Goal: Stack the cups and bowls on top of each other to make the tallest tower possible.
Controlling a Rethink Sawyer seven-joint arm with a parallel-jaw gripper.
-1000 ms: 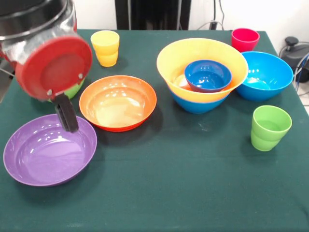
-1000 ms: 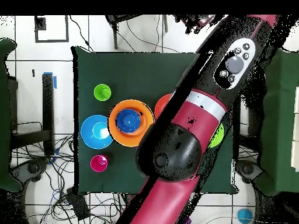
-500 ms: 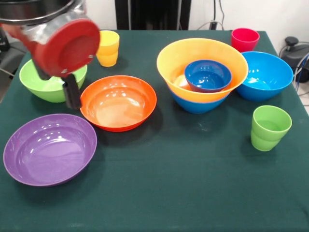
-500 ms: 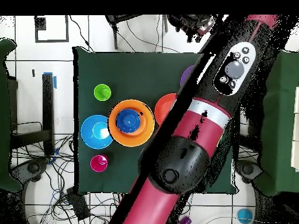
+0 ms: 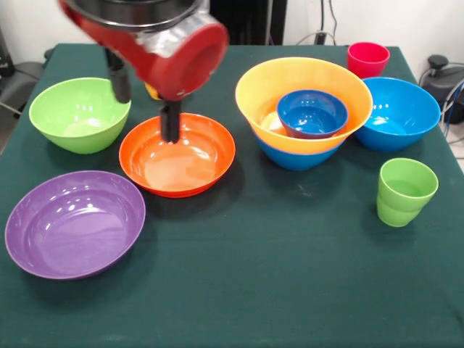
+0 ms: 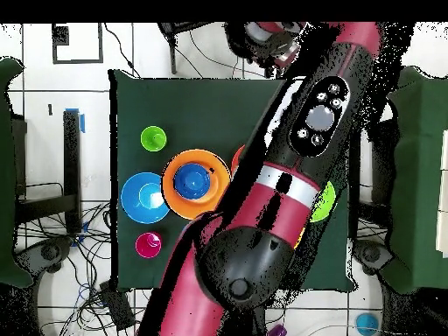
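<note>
Near left: the wide purple glossy plastic bowl (image 5: 75,223) sits alone on the green table cloth (image 5: 290,275), untouched.
Near right: the light green stepped plastic cup (image 5: 405,191) stands upright, well apart from the bowls.
Middle: the orange-red glossy bowl (image 5: 177,154) lies open side up; one dark finger of the gripper (image 5: 143,101) hangs over its far rim, the other stands further left, between it and the lime green round bowl (image 5: 79,113).
Gripper state: fingers spread wide, nothing between them.
Tower: the large yellow-orange bowl (image 5: 304,101) is nested in a blue bowl (image 5: 297,156), with the small blue bowl (image 5: 312,113) inside; it stands right of centre, touching or just beside a second large blue bowl (image 5: 400,112).
Far: the red-pink cup (image 5: 367,59) is at the right corner; the yellow cup is almost wholly hidden behind the arm.
Step in hand: by my judgement, you are moving high past the orange-red bowl toward the yellow cup.
Next move: descend so the fingers straddle the rim wall, then close; the glossy wall may slip.
</note>
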